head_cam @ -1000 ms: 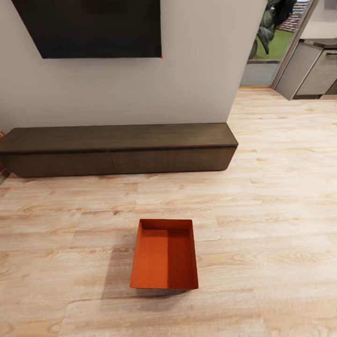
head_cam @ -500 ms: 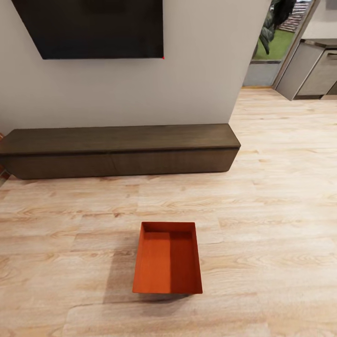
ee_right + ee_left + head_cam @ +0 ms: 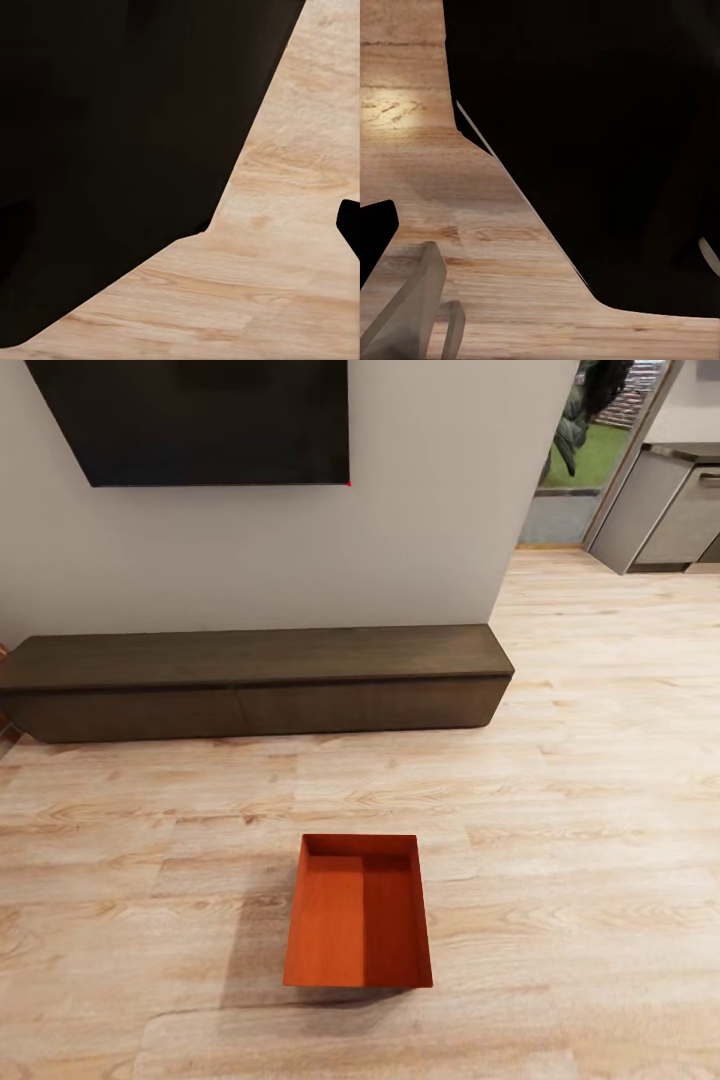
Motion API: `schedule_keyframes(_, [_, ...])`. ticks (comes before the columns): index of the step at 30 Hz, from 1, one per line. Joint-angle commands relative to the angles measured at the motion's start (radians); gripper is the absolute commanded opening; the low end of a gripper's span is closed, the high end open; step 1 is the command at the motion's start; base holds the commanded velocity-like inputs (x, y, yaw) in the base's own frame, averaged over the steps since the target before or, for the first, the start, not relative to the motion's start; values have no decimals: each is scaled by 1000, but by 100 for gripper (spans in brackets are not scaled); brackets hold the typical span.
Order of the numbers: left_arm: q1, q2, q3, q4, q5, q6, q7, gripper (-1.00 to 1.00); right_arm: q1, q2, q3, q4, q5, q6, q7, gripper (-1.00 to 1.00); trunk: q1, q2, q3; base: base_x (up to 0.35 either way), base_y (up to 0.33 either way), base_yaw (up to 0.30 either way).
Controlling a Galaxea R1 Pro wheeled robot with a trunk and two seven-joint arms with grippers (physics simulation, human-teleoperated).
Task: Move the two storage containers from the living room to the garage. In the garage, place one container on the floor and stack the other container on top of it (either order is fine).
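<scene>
One plank floor (image 3: 600, 780) spans the living room. One TV (image 3: 190, 420) hangs above one long console (image 3: 250, 680). One bin (image 3: 358, 910) sits on the planks, well apart from the console. Neither pincer's state can be told.

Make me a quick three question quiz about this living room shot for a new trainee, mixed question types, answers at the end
1. True or false: the orange-red storage container sits on top of the dark wood console.
2. Multiple choice: what is mounted on the wall above the console? A) a mirror B) a black TV C) a shelf
3. Fill the gap: the container is lidless and holds ____.

Key:
1. False; it rests on the light wood-plank floor, apart from the console.
2. B
3. nothing
</scene>
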Motion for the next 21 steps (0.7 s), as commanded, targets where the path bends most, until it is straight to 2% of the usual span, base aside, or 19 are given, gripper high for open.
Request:
schedule_keyframes(1, [0, 0, 0, -1, 8, 3, 0, 100, 0, -1, 9, 0, -9, -2, -2, 100, 0, 0, -1, 0, 0, 0])
schedule_keyframes(11, [0, 0, 0, -1, 8, 2, 1, 100, 0, 2, 12, 0, 3, -3, -2, 100, 0, 0, -1, 0, 0, 0])
schedule_keyframes(21, [0, 0, 0, -1, 8, 3, 2, 100, 0, 2, 12, 0, -6, -10, -2, 100, 0, 0, -1, 0, 0, 0])
